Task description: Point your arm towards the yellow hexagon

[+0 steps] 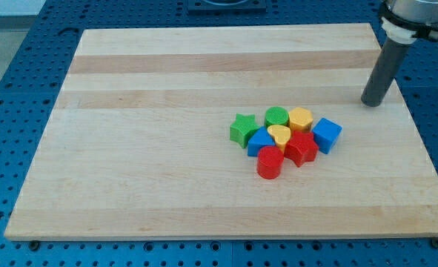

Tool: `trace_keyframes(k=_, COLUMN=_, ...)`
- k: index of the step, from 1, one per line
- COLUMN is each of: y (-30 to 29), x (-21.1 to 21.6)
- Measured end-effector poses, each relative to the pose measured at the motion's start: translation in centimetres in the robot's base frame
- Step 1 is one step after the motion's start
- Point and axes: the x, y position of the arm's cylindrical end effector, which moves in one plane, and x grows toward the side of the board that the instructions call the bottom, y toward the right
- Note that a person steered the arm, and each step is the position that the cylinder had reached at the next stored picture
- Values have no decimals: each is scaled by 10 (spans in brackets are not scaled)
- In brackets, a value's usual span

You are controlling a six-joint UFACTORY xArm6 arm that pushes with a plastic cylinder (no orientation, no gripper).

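My tip (372,103): lower end of a straight dark rod, set down on the wooden board (167,170) at the view's far right; no pincer fitted, so nothing to report as apart or together. Touching no block; cluster to the near left of it, apart. Yellow hexagon (301,118): far edge of the cluster, nearest block to my tip along with the blue cube (327,135), which sits at the cluster's right end. Green cylinder (276,116): just left of the hexagon, touching. Yellow heart (279,135): centre of the cluster. Red star (302,148): right of the heart, near side. Blue block (259,142), shape unclear: left of the heart. Green star (241,129): leftmost. Red cylinder (269,162): nearest the view's bottom. Blue perforated table (18,89): surrounding the board.
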Motion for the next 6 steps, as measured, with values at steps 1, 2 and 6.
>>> trace_keyframes(k=1, y=-3, x=-41)
trace_keyframes(k=2, y=-39, x=-61)
trace_keyframes(k=6, y=-131, x=-24)
